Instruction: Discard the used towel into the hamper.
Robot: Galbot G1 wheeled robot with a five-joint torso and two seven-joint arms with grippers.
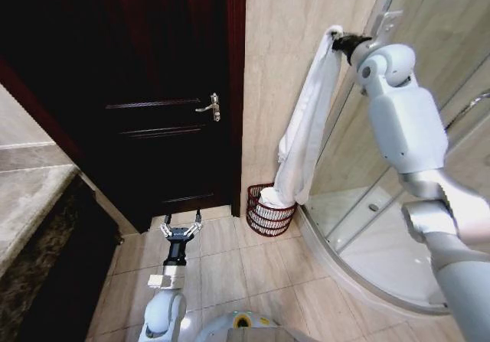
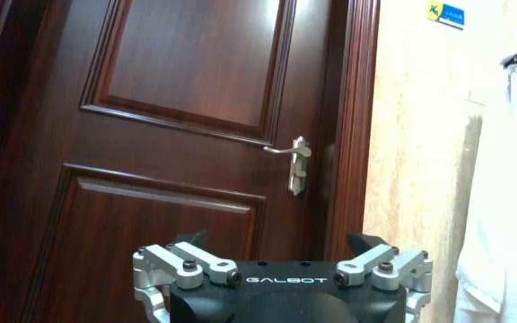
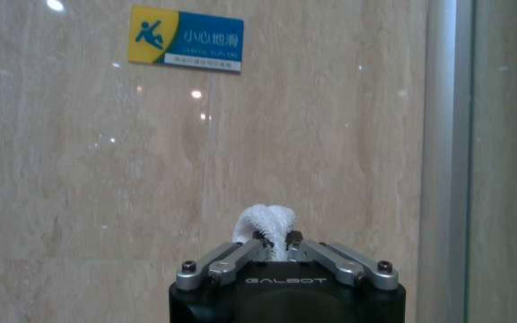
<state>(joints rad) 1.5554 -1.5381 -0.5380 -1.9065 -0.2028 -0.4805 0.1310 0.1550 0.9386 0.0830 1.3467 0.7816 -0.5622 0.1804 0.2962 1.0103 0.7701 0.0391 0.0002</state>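
Two claws up. Head view: my right gripper (image 1: 342,42) pinches the towel (image 1: 306,128) high; its tail already hangs below into the hamper (image 1: 269,210). Left gripper (image 1: 181,228) idles low, fingers spread, facing the door (image 2: 186,134). Right wrist: jaws clamped on terry. Lowering step; next I'd judge releasing directly above.

Fluffy cloth towel (image 1: 306,128); glossy wooden door (image 1: 153,74).

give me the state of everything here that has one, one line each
towel: hanging full length from the right tool, lower end inside the hamper
hamper: upright on the floor, by the wall
right tool: raised, shut on the towel's top
left tool: low, open, holding nothing
door: closed
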